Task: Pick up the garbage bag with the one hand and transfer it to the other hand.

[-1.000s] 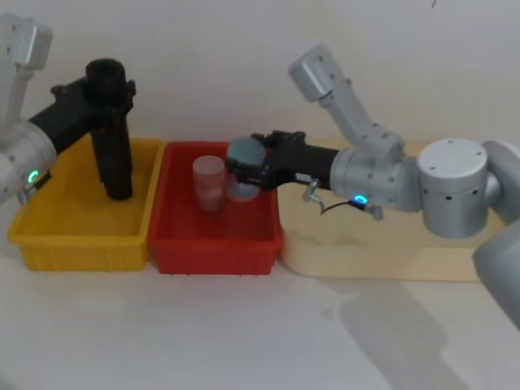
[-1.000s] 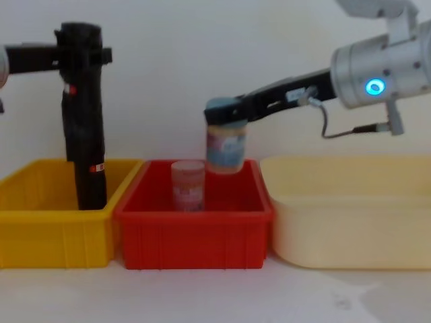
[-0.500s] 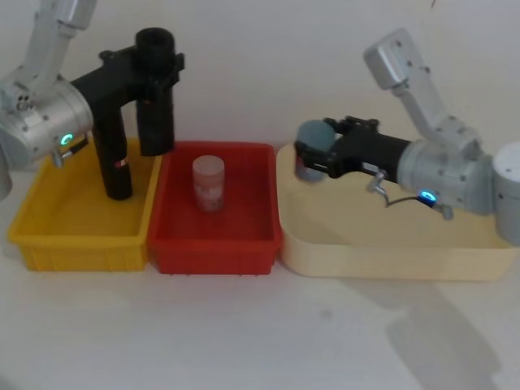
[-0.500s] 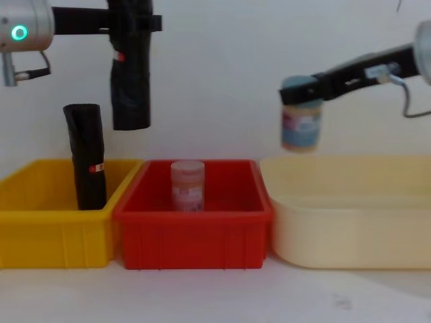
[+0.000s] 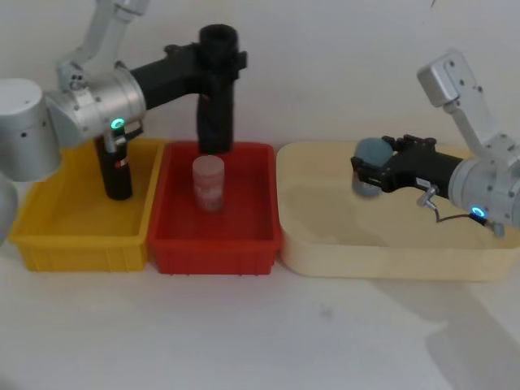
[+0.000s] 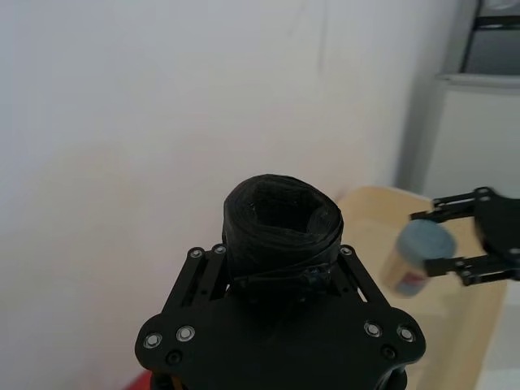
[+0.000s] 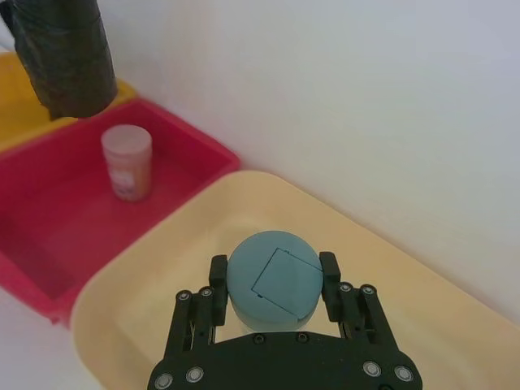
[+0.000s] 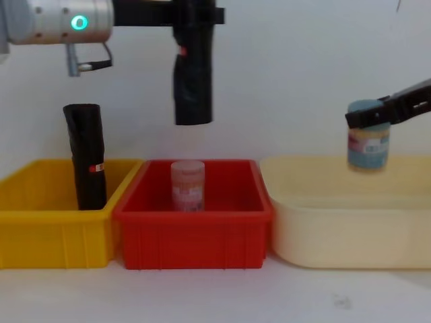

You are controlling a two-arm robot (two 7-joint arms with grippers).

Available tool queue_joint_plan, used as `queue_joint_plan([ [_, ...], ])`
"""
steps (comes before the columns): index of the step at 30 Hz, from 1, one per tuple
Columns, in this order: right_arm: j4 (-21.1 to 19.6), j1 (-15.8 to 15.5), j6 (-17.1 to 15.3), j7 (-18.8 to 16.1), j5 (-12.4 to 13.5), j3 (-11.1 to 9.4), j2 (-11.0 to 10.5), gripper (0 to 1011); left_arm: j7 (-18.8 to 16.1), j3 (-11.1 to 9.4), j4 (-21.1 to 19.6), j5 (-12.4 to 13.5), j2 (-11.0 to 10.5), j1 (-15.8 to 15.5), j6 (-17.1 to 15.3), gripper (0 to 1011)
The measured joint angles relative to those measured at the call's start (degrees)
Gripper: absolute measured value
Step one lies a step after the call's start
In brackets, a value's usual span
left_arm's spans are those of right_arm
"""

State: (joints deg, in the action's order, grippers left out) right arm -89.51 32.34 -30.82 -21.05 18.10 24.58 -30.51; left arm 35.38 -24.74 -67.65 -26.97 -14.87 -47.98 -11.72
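The garbage bag (image 5: 216, 97), a black roll with a small red label, hangs upright in the air above the red bin (image 5: 258, 236). My left gripper (image 5: 218, 55), on the green-lit arm, is shut on its top end. In the chest view the garbage bag (image 8: 193, 81) hangs well above the bin, and the left wrist view looks onto its rolled end (image 6: 280, 218). My right gripper (image 5: 367, 169), on the blue-lit arm, is shut on a blue-lidded jar (image 8: 367, 142) over the cream tray (image 5: 325, 252), far to the right of the bag.
A second black roll (image 8: 86, 158) stands upright in the yellow bin (image 8: 40, 235) on the left. A pink translucent jar (image 8: 187, 185) stands in the red bin, below the hanging bag. White table lies in front of the bins.
My left arm lifted the bag out of the yellow bin and carried it right, over the red bin. My right arm carried the blue-lidded jar right, from the red bin to over the cream tray.
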Motion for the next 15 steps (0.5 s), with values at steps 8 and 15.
queue_joint_plan([
  [8,0.63,-0.40,-0.24,0.40,-0.29,-0.92,-0.62,752,5.61,-2.63,10.07,-1.59,5.62,-5.67,2.50,390],
  [15,0.98,-0.59,-0.36,0.62,-0.41,-1.40,-0.92,942,11.24,-4.51,26.35,-3.56,13.08,-13.48,8.52,390],
])
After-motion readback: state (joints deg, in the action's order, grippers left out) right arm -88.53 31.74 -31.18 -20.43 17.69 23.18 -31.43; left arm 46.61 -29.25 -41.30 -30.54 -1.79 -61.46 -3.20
